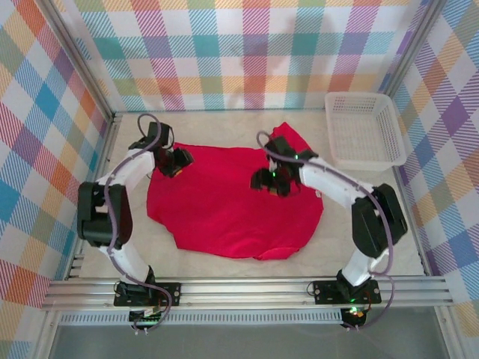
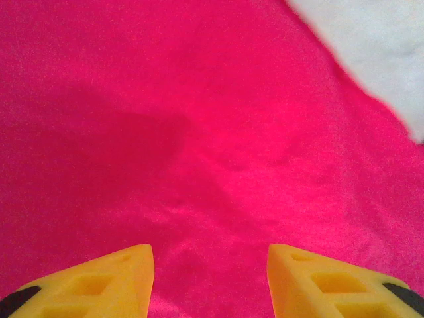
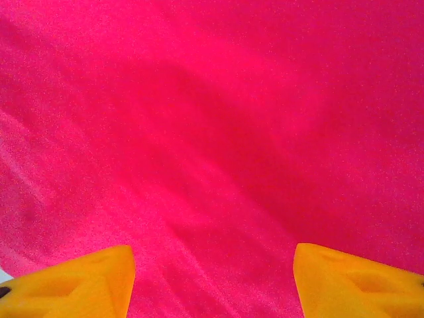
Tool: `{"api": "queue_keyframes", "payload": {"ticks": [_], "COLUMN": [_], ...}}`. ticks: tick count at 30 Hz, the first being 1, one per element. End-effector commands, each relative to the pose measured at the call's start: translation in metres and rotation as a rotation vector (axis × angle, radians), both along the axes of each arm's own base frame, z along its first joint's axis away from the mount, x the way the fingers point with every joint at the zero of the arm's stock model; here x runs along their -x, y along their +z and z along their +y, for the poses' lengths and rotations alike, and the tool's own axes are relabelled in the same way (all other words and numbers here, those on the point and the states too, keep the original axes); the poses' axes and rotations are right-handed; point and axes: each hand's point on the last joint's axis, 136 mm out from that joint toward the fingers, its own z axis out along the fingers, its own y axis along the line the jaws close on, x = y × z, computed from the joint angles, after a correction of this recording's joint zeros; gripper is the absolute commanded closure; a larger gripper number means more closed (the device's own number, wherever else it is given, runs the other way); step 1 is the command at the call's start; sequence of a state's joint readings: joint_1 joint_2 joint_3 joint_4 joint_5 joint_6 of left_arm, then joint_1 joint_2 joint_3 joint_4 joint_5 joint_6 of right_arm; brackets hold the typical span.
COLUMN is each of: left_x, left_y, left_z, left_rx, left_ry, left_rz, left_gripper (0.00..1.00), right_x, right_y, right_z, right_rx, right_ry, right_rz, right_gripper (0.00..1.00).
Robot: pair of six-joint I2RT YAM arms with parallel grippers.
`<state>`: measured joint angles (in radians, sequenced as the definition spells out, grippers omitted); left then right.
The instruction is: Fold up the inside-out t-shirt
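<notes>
Spreading over the middle of the pale tabletop (image 1: pixel 419 250), the inside-out t-shirt (image 1: pixel 232 209) is recorded as soft, matte red cloth, rumpled, irregular in outline. Over it the left gripper (image 2: pixel 210 265) and right gripper (image 3: pixel 214 265) are seen, blocky yellow fingers (image 2: pixel 99 285) parted, nothing gripped. A white mesh basket (image 1: pixel 364 131) is noted at the far right corner.

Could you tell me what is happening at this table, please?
Two robot arms are working on a red t-shirt spread loosely on the table. The left gripper and the right gripper both hover over its far part, jaws open, nothing pinched. The shirt is not yet folded up. A white mesh basket stands at far right.
</notes>
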<state>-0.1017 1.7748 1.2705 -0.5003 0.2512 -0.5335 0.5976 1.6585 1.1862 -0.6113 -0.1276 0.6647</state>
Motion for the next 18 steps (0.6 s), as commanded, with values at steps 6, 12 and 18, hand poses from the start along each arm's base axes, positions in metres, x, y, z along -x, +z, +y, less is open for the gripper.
{"api": "queue_keyframes", "payload": {"ticks": [6,12,18], "left_x": [-0.007,0.027,0.077], "left_y": [-0.043,-0.078,-0.090], "left_z": [0.014,0.050,0.036], "left_rx": [0.009,0.079,0.171], "left_ry": [0.052,0.195,0.283], "left_rz": [0.079,0.149,0.130], "left_gripper": [0.55,0.56,0.57], "right_x": [0.007,-0.056,-0.167], "right_y": [-0.058,-0.091,-0.086], "right_z": [-0.016,-0.037,-0.012], "right_rx": [0.004,0.089,0.136], "right_ry": [-0.147,-0.187,-0.143], "right_rz": [0.073,0.113,0.048], "right_gripper": [0.35,0.36,0.37]}}
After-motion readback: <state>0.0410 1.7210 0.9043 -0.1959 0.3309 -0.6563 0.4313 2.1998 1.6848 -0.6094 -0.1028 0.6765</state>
